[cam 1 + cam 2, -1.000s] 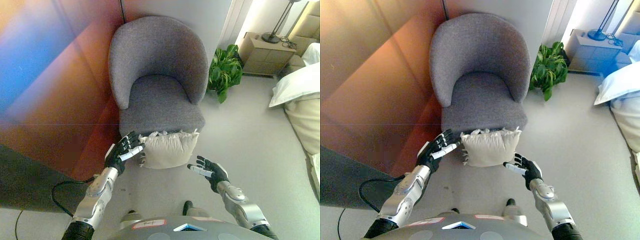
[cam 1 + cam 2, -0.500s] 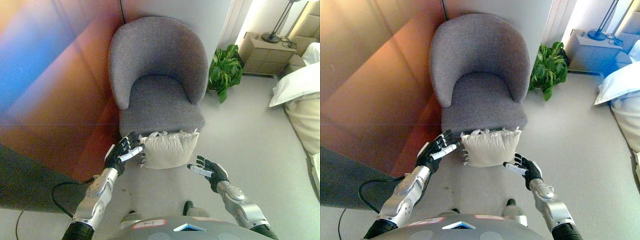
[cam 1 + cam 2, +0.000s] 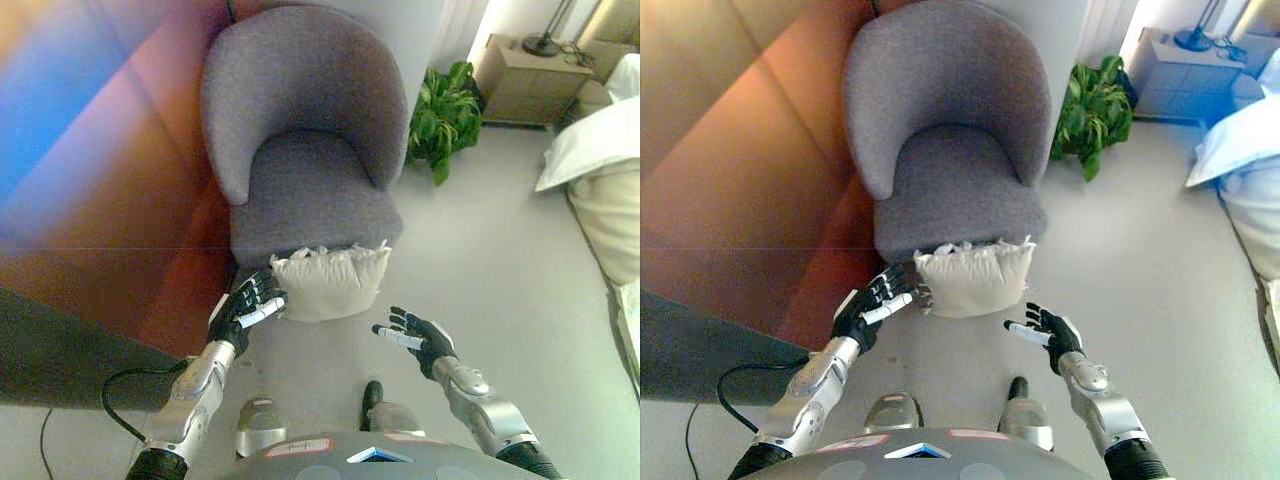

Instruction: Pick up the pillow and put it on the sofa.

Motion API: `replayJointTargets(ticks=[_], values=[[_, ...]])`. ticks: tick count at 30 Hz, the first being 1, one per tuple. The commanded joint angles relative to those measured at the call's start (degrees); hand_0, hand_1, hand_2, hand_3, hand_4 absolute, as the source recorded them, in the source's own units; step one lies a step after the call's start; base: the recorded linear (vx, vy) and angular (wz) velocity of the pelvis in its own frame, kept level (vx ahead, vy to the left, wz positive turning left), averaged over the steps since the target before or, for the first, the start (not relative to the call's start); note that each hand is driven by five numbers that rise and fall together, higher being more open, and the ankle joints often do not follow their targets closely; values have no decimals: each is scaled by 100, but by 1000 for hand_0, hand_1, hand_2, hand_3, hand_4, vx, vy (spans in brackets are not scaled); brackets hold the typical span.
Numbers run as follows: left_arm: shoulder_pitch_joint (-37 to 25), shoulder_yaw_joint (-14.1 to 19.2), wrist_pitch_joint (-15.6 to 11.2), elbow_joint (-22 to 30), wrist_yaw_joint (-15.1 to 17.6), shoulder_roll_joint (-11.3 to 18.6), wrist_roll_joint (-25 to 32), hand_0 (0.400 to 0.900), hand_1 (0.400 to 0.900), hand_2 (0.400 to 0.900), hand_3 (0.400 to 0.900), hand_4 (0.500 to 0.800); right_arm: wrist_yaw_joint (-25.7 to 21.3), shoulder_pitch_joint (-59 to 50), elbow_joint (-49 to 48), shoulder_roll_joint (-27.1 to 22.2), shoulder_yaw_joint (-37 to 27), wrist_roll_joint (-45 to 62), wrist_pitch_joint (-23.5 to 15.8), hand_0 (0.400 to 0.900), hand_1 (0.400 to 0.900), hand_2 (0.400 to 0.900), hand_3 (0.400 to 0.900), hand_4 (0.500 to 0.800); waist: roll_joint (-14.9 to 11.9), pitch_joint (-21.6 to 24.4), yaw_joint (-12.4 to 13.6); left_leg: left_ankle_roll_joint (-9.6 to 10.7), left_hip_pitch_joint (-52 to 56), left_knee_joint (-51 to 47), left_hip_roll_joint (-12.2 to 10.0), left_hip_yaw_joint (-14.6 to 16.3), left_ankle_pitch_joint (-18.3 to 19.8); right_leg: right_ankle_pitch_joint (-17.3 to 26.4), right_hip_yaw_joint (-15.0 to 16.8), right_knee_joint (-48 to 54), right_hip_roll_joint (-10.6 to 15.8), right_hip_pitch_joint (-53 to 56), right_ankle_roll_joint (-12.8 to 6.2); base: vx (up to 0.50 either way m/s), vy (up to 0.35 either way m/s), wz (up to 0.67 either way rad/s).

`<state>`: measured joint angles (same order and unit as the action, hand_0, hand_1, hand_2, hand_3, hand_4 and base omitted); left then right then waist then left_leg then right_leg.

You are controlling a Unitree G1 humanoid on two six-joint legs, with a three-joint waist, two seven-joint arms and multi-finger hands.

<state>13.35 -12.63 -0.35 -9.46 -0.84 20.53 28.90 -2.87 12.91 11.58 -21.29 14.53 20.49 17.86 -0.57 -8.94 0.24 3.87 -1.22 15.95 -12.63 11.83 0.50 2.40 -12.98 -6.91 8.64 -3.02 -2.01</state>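
I hold both hands spread, one on each side of the pillow (image 3: 330, 283), so I can squeeze it between them. My left hand (image 3: 244, 308), lower left of centre, has its straight fingers just at the pillow's left edge; my right hand (image 3: 416, 335) hangs near, lower right, touching nothing. The pillow stands on the floor at mid-frame, leaning against the front of the grey armchair (image 3: 300, 140). It is cream, plump and soft-looking, with a frilly fringe along its top.

Readable text: none that I can make out
Labels, brands: none legible on anything before me
Numbers, signs: none
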Motion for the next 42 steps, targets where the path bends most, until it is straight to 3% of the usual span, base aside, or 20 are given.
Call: replayJointTargets(ticks=[1, 3, 5, 7, 9, 10, 11, 14, 17, 19, 22, 24, 26, 27, 30, 32, 36, 40, 42], values=[[-191, 245, -660, 691, -111, 176, -27, 900, 900, 900, 900, 800, 105, -189, -500, -86, -137, -73, -390, 900, 900, 900, 900, 800, 31, -45, 91, 319, -429, -1145, -6, -77, -1234, -349, 12, 951, -338, 1421, -160, 406, 220, -26], [-144, 209, -711, 663, -100, 158, -7, 900, 900, 900, 900, 800, 167, -79, -509, -119, -162, -136, -441, 900, 900, 900, 900, 800, 127, -82, 149, 483, -443, -1983, -120, 38, -1703, -501, 55, 988, -348, 1733, -221, 463, 218, -29], [-47, 212, -773, 647, -99, 124, -23, 900, 900, 900, 900, 800, 243, 25, -481, -153, -171, -189, -501, 900, 900, 900, 900, 800, 177, -89, 185, 617, -670, -2094, -238, 152, -2024, -648, 56, 1021, -348, 2035, -256, 468, 180, -26], [26, 253, -858, 649, -115, 99, -29, 900, 900, 900, 900, 800, 328, 60, -452, -213, -169, -215, -561, 900, 900, 900, 900, 800, 193, -71, 247, 601, -845, -2055, -268, 239, -1986, -845, 82, 943, -264, 2249, -314, 484, 205, -41], [6, 284, -845, 614, -44, 115, 24, 900, 900, 900, 900, 800, 320, -7, -299, -195, -134, -249, -584, 900, 900, 900, 900, 800, 98, -13, 278, 461, -764, -2014, -135, 265, -1449, -992, 55, 704, -8, 2332, -442, 502, 246, -44], [-47, 324, -797, 574, 28, 183, 76, 900, 900, 900, 900, 800, 301, -32, -268, -129, -149, -257, -504, 900, 900, 900, 900, 800, 25, -3, 292, 190, -744, -1924, 7, 425, -1277, -938, 40, 489, 166, 2368, -595, 475, 263, -32], [-71, 367, -764, 583, -18, 230, 85, 900, 900, 900, 900, 800, 304, 16, -329, -91, -179, -223, -446, 900, 900, 900, 900, 800, -54, 35, 341, 47, -759, -1868, 149, 352, -1141, -814, 69, 312, 297, 2366, -705, 400, 257, -20], [-84, 347, -830, 683, -317, 402, -83, 900, 900, 900, 900, 800, 295, 239, -542, 67, -230, -349, -420, 900, 900, 900, 900, 800, -229, 195, 393, -335, -729, -1744, 508, 265, -811, 89, 174, -1017, 690, 1869, -973, 388, 255, 18], [-155, 294, -781, 624, -232, 490, -65, 900, 900, 900, 900, 800, 100, 273, -553, 175, -231, -449, -474, 900, 900, 900, 900, 800, -205, 301, 467, -539, -552, -1731, 892, -107, -501, 575, 244, -2518, 868, 1413, -1079, 432, 277, 10], [-168, 346, -648, 666, -112, 514, -150, 900, 900, 900, 900, 800, -99, 194, -588, 226, -182, -747, -450, 900, 900, 900, 900, 800, -92, 311, 488, -679, -252, -1785, 1002, 1, -379, 884, 143, -3396, 1096, 657, -1030, 394, 248, -4], [-219, 466, -422, 807, -201, 537, -80, 900, 900, 900, 900, 800, -451, 41, -529, 176, -130, -1409, -546, 900, 900, 900, 900, 800, 6, 264, 418, -656, 128, -1972, 1033, 15, -368, 419, -160, -2912, 932, 55, -798, 330, 34, 14], [-315, 460, -295, 826, -313, 598, -92, 900, 900, 900, 900, 800, -685, -61, -390, 55, -186, -2245, -606, 900, 900, 900, 900, 800, 2, 170, 305, -597, 305, -1937, 1000, 74, -263, 431, -382, -2124, 860, -150, -754, 340, -151, 52], [-420, 469, -178, 815, -289, 667, -63, 900, 900, 900, 900, 800, -871, -174, -223, -152, -218, -3021, -695, 900, 900, 900, 900, 800, -73, 39, 213, -499, 439, -1772, 943, 98, -54, 764, -442, -1346, 1079, -266, -825, 368, -251, 56], [-435, 461, -171, 809, -265, 700, -52, 900, 900, 900, 900, 800, -970, -232, -174, -262, -216, -3304, -707, 900, 900, 900, 900, 800, -140, 8, 180, -394, 532, -1690, 897, 44, 117, 931, -358, -886, 1212, -267, -982, 373, -311, 49], [-480, 329, -277, 759, -177, 751, -46, 900, 900, 900, 900, 800, -1142, -393, -147, -474, -222, -3955, -405, 900, 900, 900, 900, 800, -298, -93, 58, -215, 552, -1252, 732, -105, 456, 1511, -106, 883, 1478, -248, -1152, 412, -430, 82], [-367, 328, -363, 782, -149, 785, -39, 900, 900, 900, 900, 800, -1174, -377, -166, -532, -265, -4402, -243, 900, 900, 900, 900, 800, -363, -126, 14, -183, 605, -1023, 586, -355, 711, 1850, 165, 892, 1622, -348, -1247, 405, -351, 73], [-56, 488, -341, 900, -24, 711, -44, 900, 900, 900, 900, 800, -1223, -322, -129, -623, -313, -5034, -169, 900, 900, 900, 900, 800, -339, -126, 136, 49, 620, -840, 95, -470, 647, 1328, -146, 674, 1584, -56, -1241, 317, -292, 43], [-265, 380, -391, 1092, -504, 749, 45, 900, 900, 900, 900, 800, -1402, -779, 90, -907, -318, -5455, 37, 900, 900, 900, 900, 800, -174, -354, 215, 295, 209, -637, -445, -373, 256, 738, -447, 12, 1447, -254, -1022, 28, -184, 70], [-398, 285, -441, 1119, -600, 754, 14, 900, 900, 900, 900, 800, -1556, -993, 264, -1024, -305, -5491, 49, 900, 900, 900, 900, 800, -81, -494, 209, 346, 12, -525, -541, -336, 159, 651, -517, -175, 1444, -399, -970, -26, -146, 68]])
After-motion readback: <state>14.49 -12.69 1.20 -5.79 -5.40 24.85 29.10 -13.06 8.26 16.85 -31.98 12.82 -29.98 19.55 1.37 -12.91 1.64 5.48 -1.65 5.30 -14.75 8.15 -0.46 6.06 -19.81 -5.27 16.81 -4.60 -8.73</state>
